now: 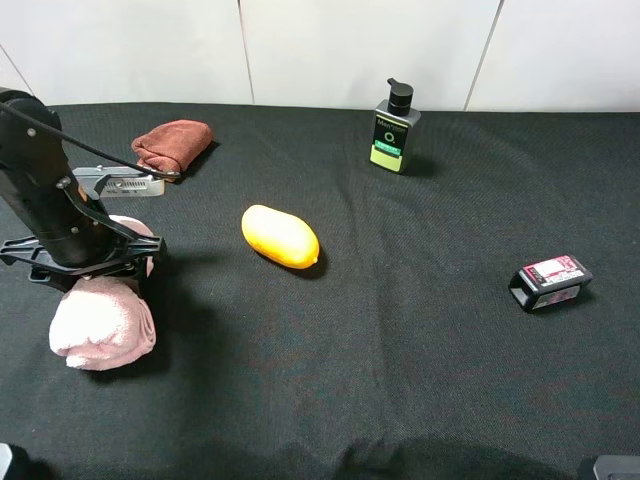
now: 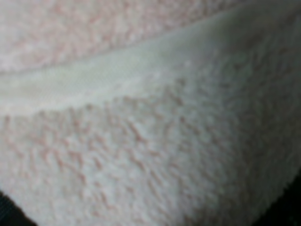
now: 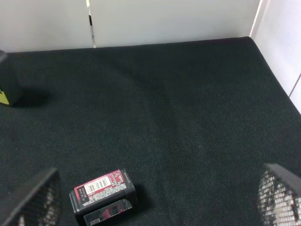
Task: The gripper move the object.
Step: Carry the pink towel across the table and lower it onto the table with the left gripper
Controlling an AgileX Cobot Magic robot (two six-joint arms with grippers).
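The pale pink fluffy towel (image 1: 100, 325) lies at the left of the black table. My left gripper (image 1: 95, 268) is pressed down over its middle. The dark fingers (image 1: 155, 275) stand wide apart on either side of the roll, so towel shows both behind and in front of the gripper. The left wrist view is filled by pink pile (image 2: 150, 141), with only dark corners at the frame edge. My right gripper (image 3: 155, 207) is open and empty above the table, with its meshed fingertips (image 3: 33, 197) at the frame corners.
A reddish-brown folded cloth (image 1: 173, 143) lies behind the left arm. A yellow mango-like fruit (image 1: 280, 236) sits mid-table. A pump bottle (image 1: 396, 130) stands at the back. A small black box with a red label (image 1: 549, 281) lies at the right, and also shows in the right wrist view (image 3: 101, 195).
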